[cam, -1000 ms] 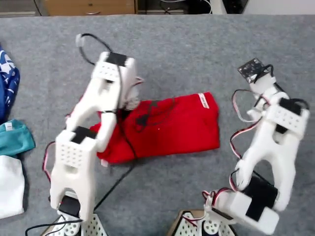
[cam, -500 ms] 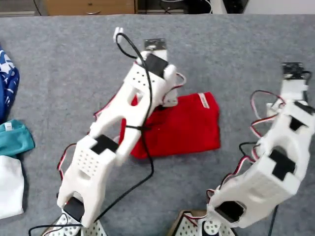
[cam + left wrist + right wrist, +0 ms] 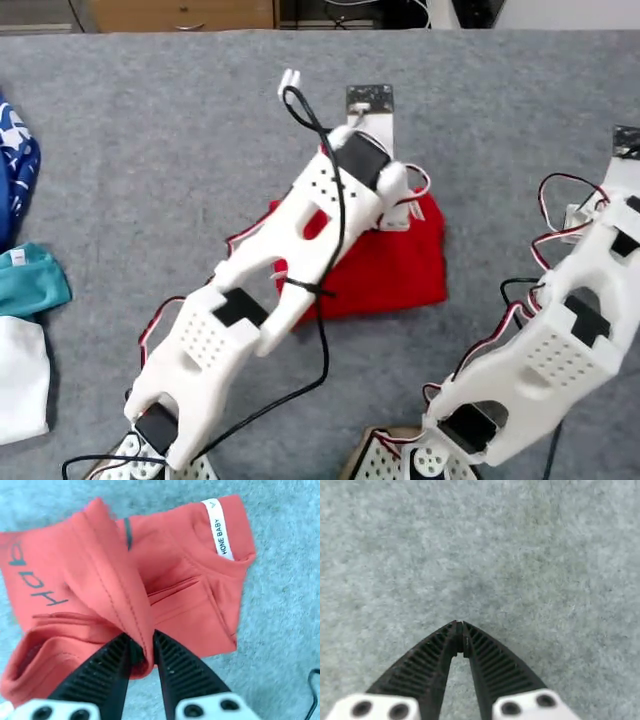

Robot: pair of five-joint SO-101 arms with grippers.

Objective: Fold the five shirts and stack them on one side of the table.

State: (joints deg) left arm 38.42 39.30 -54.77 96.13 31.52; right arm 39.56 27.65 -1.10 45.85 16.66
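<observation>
1. Judging by the grey table (image 3: 120,140), most of the folding is not yet done.
2. Red shirt (image 3: 400,270) lies mid-table, half folded, with one edge raised.
3. Blue shirt (image 3: 15,170), teal shirt (image 3: 30,282) and white shirt (image 3: 20,375) sit side by side at the table's edge.
4. Left gripper (image 3: 142,647) pinches the red fold; right gripper (image 3: 460,630), fingers together, holds nothing.

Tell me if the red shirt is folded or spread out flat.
Mid-fold: the left gripper is shut on a raised edge of the red shirt, doubled over the layer beneath.
</observation>
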